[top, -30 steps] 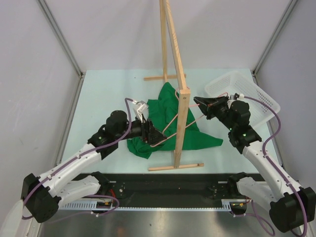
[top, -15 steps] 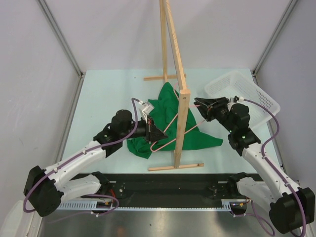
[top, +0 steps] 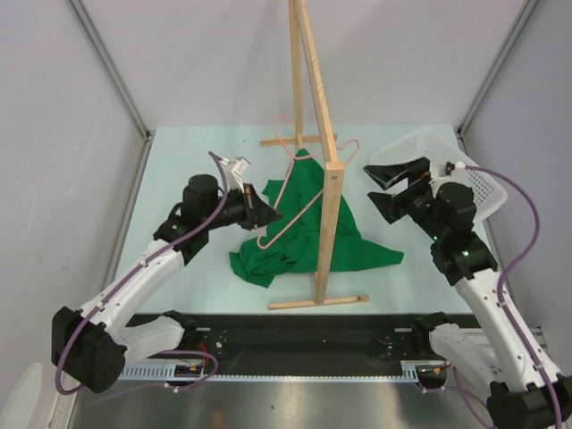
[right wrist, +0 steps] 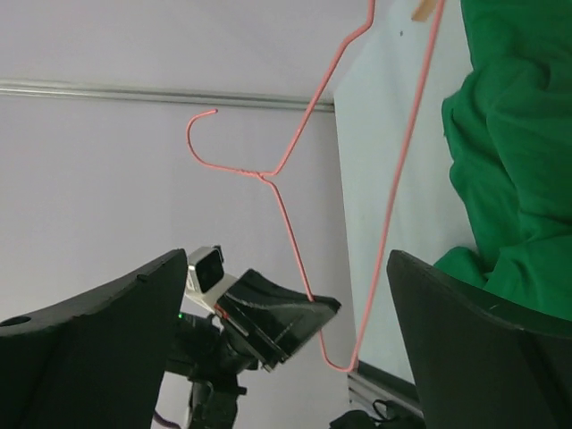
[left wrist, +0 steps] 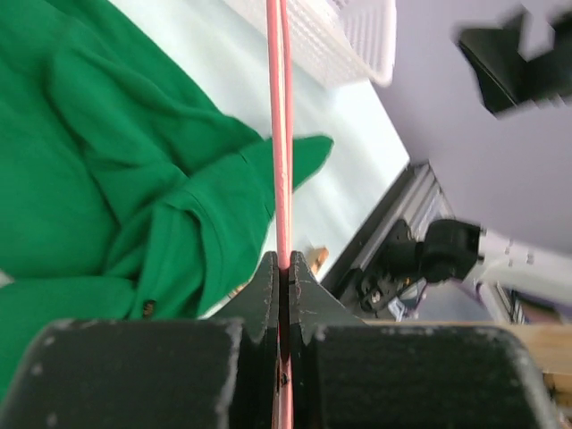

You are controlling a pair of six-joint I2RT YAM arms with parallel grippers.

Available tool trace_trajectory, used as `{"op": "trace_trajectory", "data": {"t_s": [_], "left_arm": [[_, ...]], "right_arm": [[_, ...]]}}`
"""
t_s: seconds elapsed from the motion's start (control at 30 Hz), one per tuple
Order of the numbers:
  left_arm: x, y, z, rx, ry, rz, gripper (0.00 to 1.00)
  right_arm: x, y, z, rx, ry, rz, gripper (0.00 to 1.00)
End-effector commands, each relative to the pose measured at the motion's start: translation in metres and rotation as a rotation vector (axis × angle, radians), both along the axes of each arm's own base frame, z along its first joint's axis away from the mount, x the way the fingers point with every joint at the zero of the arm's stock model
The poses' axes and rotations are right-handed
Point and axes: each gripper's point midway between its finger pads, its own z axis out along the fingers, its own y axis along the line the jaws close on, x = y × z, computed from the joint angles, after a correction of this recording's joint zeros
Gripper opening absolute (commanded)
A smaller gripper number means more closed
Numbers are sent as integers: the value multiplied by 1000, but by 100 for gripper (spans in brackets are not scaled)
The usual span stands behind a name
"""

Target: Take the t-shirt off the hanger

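The left hand [top: 265, 214] is pinched tight on the pink wire of the hanger [left wrist: 279, 134], close to one of its wide corners. In its own wrist view the two pads meet on the wire with no gap. The hanger is tilted up off the counter [top: 197, 152]. Its long bar runs from that near-left corner away to the right, hidden where it crosses the post of the wooden rack [top: 327, 210], and the hook sits toward the far side.

The t-shirt [top: 357, 246] lies underneath in a crumpled green heap on the counter at the foot of the rack. From the left hand, the cloth is to the right and below.

The wire I can see is bare. In the right wrist view nothing hangs on the hook, the neck or the long bar, though the far corner runs out of that picture. I cannot tell whether the shirt's peaked far end touches the wire near the neck.

The right hand [top: 382, 188] is spread wide and holds nothing. It hovers beyond the rack post, just in front of the white basket [top: 465, 174], apart from both wire and cloth.

Only the left arm has a hold, so the coming move looks like its own: draw the hanger up and to the left, away from the shirt. The post standing across the bar is what I would watch. If the cloth needs pinning down, the right hand is the nearer one to its right side.
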Motion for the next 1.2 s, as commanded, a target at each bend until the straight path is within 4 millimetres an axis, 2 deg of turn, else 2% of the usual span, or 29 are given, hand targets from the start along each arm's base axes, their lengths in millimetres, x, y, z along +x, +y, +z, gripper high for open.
{"op": "trace_trajectory", "data": {"t_s": [0.0, 0.03, 0.07, 0.1, 0.13, 0.2, 0.23, 0.3, 0.33, 0.4, 0.43, 0.5, 0.53, 0.6, 0.63, 0.73, 0.87, 1.17], "left_arm": [[30, 13, 61, -81, -83, 67, 0], [39, 18, 66, -88, -82, 85, 0], [46, 19, 84, -109, -110, 91, 1], [51, 20, 92, -124, -109, 98, 0], [61, 20, 108, -148, -128, 98, 0], [69, 20, 125, -192, -123, 95, 0], [75, 21, 142, -216, -149, 98, 0], [87, 17, 150, -247, -137, 89, 0], [90, 16, 170, -273, -180, 79, 1], [99, 11, 177, -297, -175, 65, 0], [100, 9, 193, -315, -204, 55, 0], [110, 5, 198, -326, -199, 48, 0], [112, 5, 211, -336, -225, 45, 0], [123, 2, 212, -337, -214, 46, 0], [124, 1, 223, -345, -232, 37, 0], [131, -4, 231, -363, -234, 24, 1], [139, -8, 231, -374, -215, 15, 0], [139, -16, 228, -378, -219, -6, 0]], "right_arm": [[-23, -38, 46, -197, -145, -125, 100], [-26, -44, 43, -232, -127, -140, 100], [-28, -51, 47, -254, -136, -170, 100], [-34, -56, 57, -279, -167, -184, 100], [-37, -59, 58, -290, -164, -188, 99], [-42, -66, 67, -304, -192, -217, 99], [-44, -67, 67, -309, -195, -220, 99], [-48, -68, 72, -306, -213, -223, 99], [-48, -69, 73, -308, -215, -226, 99], [-49, -69, 74, -310, -221, -226, 99], [-50, -70, 74, -311, -224, -228, 99], [-50, -70, 75, -310, -225, -228, 99], [-50, -70, 74, -311, -224, -228, 99], [-50, -69, 74, -312, -225, -226, 99], [-50, -70, 74, -311, -224, -229, 99], [-50, -70, 74, -314, -225, -231, 99], [-48, -71, 74, -314, -226, -239, 99], [-43, -66, 66, -301, -218, -223, 99]]}}
